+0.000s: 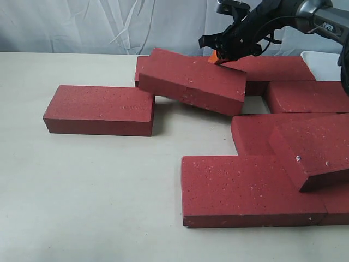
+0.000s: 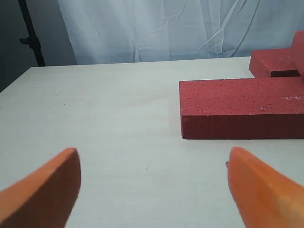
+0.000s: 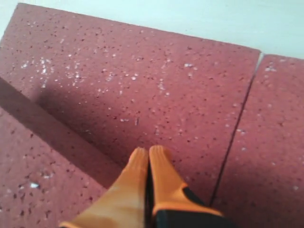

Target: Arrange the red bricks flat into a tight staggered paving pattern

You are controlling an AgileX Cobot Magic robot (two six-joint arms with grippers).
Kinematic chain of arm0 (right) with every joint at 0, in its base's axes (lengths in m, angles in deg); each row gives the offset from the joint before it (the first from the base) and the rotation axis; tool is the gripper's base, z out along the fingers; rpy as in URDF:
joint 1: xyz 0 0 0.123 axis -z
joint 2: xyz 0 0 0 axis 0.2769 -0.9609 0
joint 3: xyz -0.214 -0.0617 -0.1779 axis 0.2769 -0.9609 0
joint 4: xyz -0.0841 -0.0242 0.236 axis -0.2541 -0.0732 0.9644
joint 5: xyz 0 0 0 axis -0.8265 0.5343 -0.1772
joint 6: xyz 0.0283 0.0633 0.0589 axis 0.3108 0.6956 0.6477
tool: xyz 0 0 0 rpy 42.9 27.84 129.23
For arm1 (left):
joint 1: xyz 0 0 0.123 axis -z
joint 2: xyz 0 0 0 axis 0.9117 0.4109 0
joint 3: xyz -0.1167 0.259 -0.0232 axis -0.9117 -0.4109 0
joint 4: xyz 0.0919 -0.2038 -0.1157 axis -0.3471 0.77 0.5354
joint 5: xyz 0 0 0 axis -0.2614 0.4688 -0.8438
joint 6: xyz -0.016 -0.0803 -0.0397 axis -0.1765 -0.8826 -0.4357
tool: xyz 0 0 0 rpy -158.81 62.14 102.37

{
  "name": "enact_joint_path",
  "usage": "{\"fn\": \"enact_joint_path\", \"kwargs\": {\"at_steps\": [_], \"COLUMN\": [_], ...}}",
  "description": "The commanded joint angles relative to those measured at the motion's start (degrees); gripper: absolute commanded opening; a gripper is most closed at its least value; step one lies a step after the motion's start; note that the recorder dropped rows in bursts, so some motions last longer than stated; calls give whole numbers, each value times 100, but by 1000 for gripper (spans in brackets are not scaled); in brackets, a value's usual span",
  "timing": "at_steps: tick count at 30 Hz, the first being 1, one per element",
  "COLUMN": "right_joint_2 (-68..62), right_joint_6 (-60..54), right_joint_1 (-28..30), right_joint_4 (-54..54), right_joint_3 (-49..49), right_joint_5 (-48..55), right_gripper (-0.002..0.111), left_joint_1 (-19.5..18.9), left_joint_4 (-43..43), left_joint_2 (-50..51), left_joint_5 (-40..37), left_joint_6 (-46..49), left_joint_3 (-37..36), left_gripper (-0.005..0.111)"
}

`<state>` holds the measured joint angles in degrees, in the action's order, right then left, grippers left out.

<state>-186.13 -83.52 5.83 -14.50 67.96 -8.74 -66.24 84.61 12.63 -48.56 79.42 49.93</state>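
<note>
the tilted brick [image 1: 191, 81] leans on the back row of red bricks [image 1: 272, 68], long axis across the table [image 1: 98, 191], right end nearer the camera. the right gripper [image 1: 218, 57], tips shut on nothing, sits at its far edge, likely to push it flat; the left gripper [image 2: 152, 190] hangs open, empty.

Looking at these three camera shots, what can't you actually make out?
Left gripper: outside the exterior view; the left wrist view shows only its open fingertips, cropped by the bottom edge.
Rear brick: exterior view, mostly hidden under the tilted brick.
Right-hand bricks: exterior view, cut off by the frame edge, so no sure count.
Right gripper: right wrist view is blurred; contact with the brick below is unclear.
</note>
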Motion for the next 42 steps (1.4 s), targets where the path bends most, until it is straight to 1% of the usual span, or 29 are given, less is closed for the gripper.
{"fn": "enact_joint_path", "kwargs": {"at_steps": [1,7,16,25,26,28,34,36,38,42], "right_joint_2": [18,18,18,251,393,618,787,812,891,1267], "right_joint_6": [-128,-639,-1298,-1341,-1400,-1655,-1450,-1306,-1243,-1254], "right_joint_1": [169,149,-125,-234,-248,-389,-944,-1115,-1264,-1450], "right_joint_4": [-224,54,494,814,1111,1267,971,789,539,471], "right_joint_3": [-48,-48,-48,-48,-48,-48,-75,-306,-829,-2120], "right_joint_5": [739,739,469,220,279,586,1310,1422,1292,275], "right_gripper": [0,0,0,0,0,0,0,0,0,0], "left_joint_1": [4,4,4,4,4,4,4,4,4,4], "left_joint_4": [39,39,39,39,39,39,39,39,39,39], "left_joint_2": [-17,-17,-17,-17,-17,-17,-17,-17,-17,-17], "left_joint_5": [49,49,49,49,49,49,49,49,49,49], "left_joint_6": [-2,-2,-2,-2,-2,-2,-2,-2,-2,-2], "left_joint_3": [-11,-11,-11,-11,-11,-11,-11,-11,-11,-11], "left_gripper": [79,79,79,79,79,79,79,79,79,79]}}
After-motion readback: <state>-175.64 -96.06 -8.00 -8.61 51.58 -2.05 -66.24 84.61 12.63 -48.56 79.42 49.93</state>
